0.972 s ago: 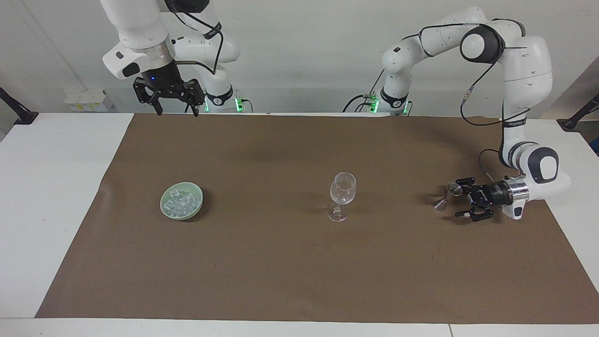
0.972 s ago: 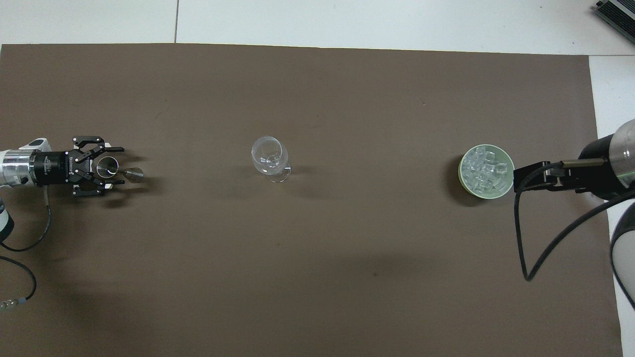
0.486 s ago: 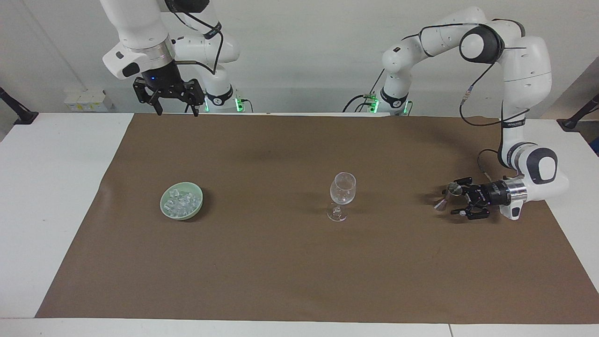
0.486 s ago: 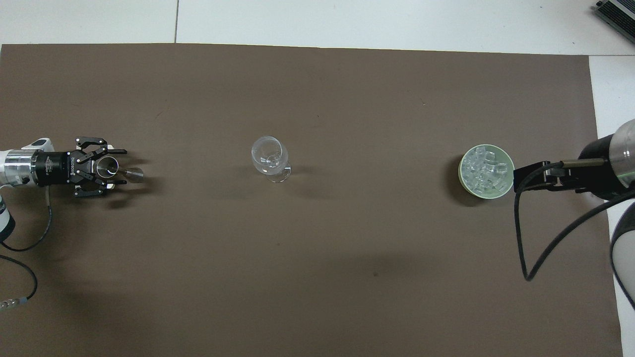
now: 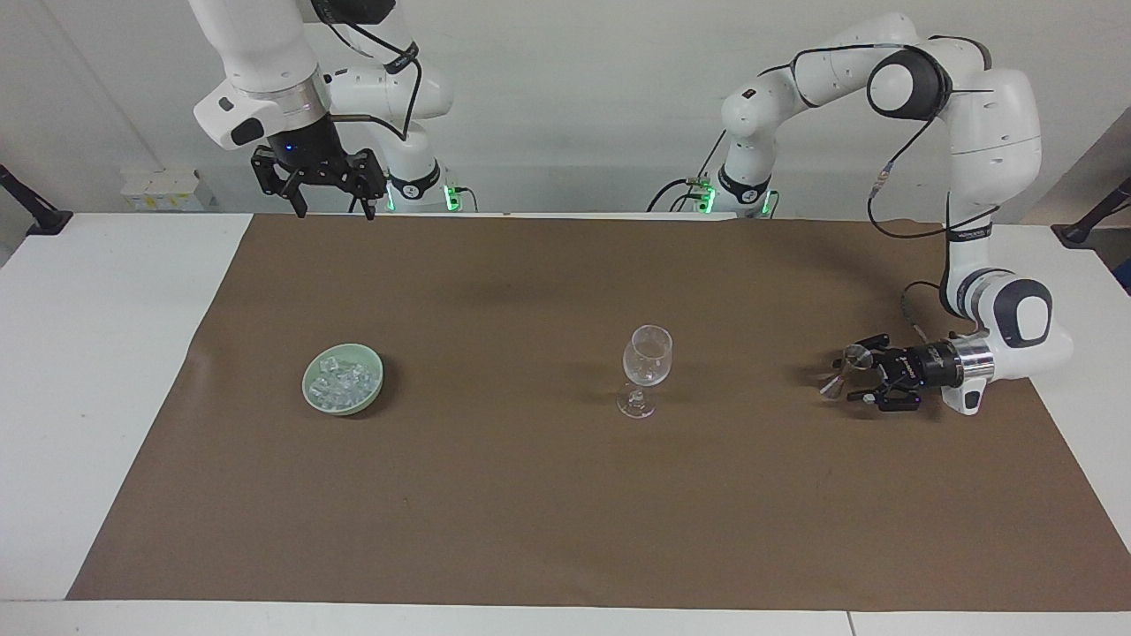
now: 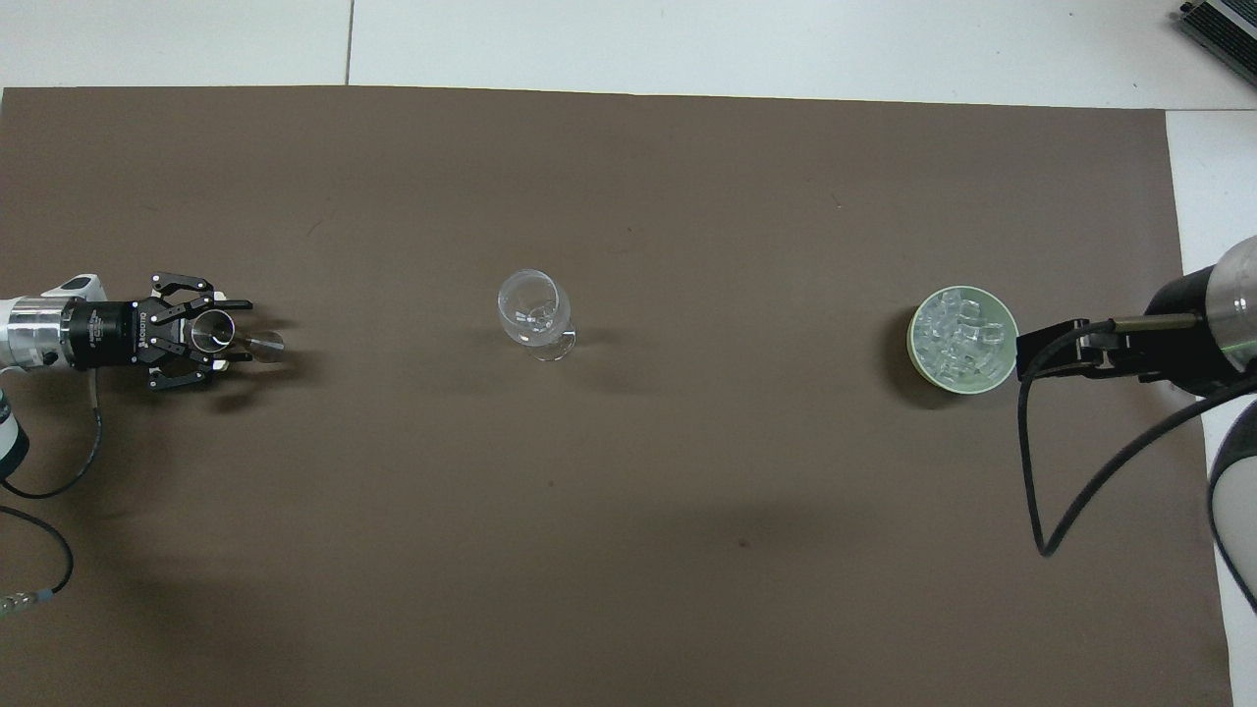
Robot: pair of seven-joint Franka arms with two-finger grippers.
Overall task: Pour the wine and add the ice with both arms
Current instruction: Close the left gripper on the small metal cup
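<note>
A small metal measuring cup point(image 5: 844, 371) point(image 6: 211, 332) stands on the brown mat toward the left arm's end of the table. My left gripper point(image 5: 866, 368) point(image 6: 236, 334) lies level and low, open, with a finger close on each side of the cup. A clear stemmed glass point(image 5: 647, 358) point(image 6: 533, 314) stands upright mid-mat. The ice point(image 5: 340, 382) point(image 6: 957, 336) fills a pale green bowl point(image 5: 374, 389) point(image 6: 915, 324) toward the right arm's end. My right gripper point(image 5: 331, 208) waits open, high above the mat's edge by the robots. No wine shows.
The brown mat point(image 5: 530, 512) point(image 6: 628, 550) covers most of the white table point(image 5: 88, 353). A black cable point(image 6: 1041, 491) hangs from the right arm beside the bowl.
My left gripper's fingers have drawn closer together around the metal cup. The right arm, glass and bowl have stayed put.
</note>
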